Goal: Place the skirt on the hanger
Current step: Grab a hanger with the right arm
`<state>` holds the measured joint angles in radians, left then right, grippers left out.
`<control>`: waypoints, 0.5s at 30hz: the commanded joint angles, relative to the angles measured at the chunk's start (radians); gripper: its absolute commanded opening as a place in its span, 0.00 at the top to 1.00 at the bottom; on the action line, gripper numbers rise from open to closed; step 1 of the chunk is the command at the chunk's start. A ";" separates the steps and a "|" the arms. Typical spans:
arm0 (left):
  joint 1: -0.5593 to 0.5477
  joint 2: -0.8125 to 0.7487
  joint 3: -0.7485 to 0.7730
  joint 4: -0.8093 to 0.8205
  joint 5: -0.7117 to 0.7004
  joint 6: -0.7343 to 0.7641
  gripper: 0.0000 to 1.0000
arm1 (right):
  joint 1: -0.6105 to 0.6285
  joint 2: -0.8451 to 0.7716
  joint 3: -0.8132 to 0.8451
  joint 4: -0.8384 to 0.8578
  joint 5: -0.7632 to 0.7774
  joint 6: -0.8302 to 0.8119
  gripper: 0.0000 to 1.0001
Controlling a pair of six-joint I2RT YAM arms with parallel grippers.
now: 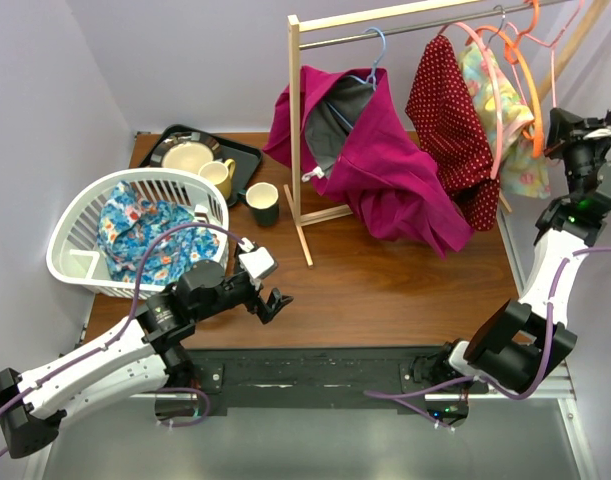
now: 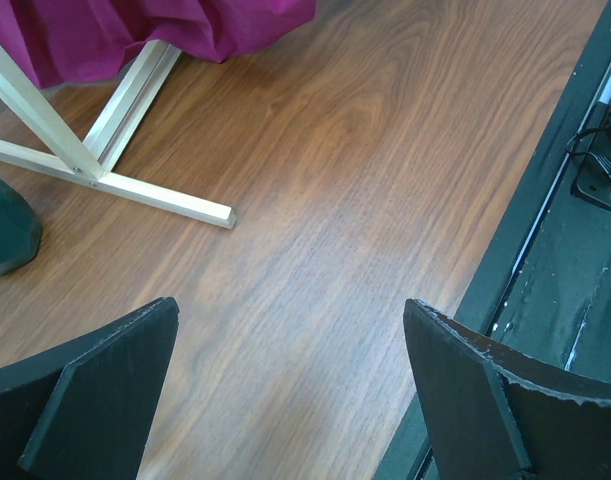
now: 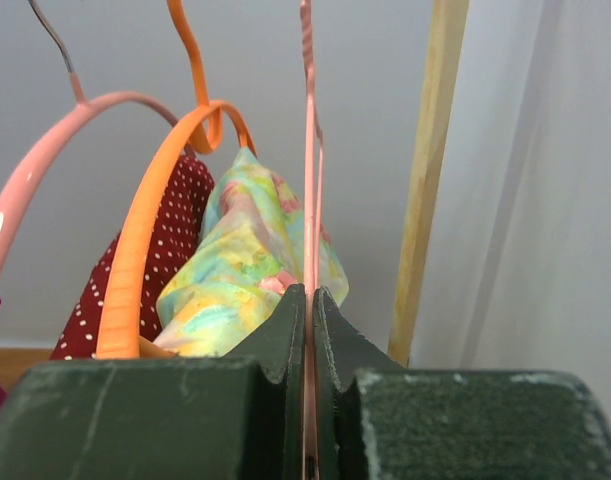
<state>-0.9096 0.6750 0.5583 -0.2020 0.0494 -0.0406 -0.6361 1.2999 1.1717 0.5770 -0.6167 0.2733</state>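
The dark wood tabletop [image 1: 385,290] sits in a corner of pale lilac walls, with the arm bases on a black strip along its near edge. Nearest, the left hand [image 1: 272,303] hovers low over bare wood with its fingers spread wide and nothing between them. Just behind it on the left stands a white laundry basket [image 1: 75,265] holding a crumpled blue floral cloth [image 1: 145,235]. Beyond the basket a dark cup [image 1: 262,203] stands beside the foot of a wooden rack [image 1: 295,120], and a black tray [image 1: 247,155] in the far left corner carries a yellow mug [image 1: 220,175] and a plate [image 1: 188,157]. On the rack's rail a magenta garment [image 1: 385,170] droops from a blue hanger [image 1: 373,50], its hem reaching the tabletop, and next to it hangs a red dotted garment [image 1: 450,120]. The pastel floral skirt [image 3: 245,260] hangs at the rail's right end, between an orange hanger [image 3: 145,230] and a thin pink hanger [image 3: 308,150]; which hanger bears it cannot be told. The right hand [image 3: 307,320], raised at the far right beside the skirt, is clamped tight on the pink hanger's thin bar, which runs upright between its closed fingers.
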 commanded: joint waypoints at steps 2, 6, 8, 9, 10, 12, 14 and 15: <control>0.008 0.001 -0.003 0.044 0.017 0.018 0.00 | -0.004 -0.014 0.003 0.170 0.069 0.063 1.00; 0.009 0.001 -0.003 0.046 0.017 0.018 0.00 | -0.004 -0.031 -0.035 0.201 0.075 0.064 1.00; 0.011 0.001 -0.001 0.046 0.018 0.018 0.00 | -0.004 -0.056 -0.052 0.210 0.080 0.053 1.00; 0.011 0.001 -0.003 0.047 0.021 0.019 0.00 | -0.004 -0.063 -0.061 0.208 0.083 0.050 1.00; 0.011 0.003 -0.003 0.047 0.023 0.019 0.00 | -0.004 -0.079 -0.064 0.205 0.093 0.044 1.00; 0.011 0.005 -0.003 0.047 0.024 0.019 0.00 | -0.004 -0.091 -0.073 0.196 0.109 0.037 1.00; 0.009 0.005 -0.003 0.047 0.024 0.019 0.00 | -0.004 -0.105 -0.075 0.190 0.118 0.032 1.00; 0.011 0.005 -0.003 0.047 0.026 0.019 0.00 | -0.004 -0.108 -0.076 0.190 0.118 0.033 1.00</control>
<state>-0.9035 0.6781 0.5583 -0.2020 0.0566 -0.0402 -0.6361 1.2510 1.0893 0.6662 -0.5610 0.3180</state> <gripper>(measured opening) 0.997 0.025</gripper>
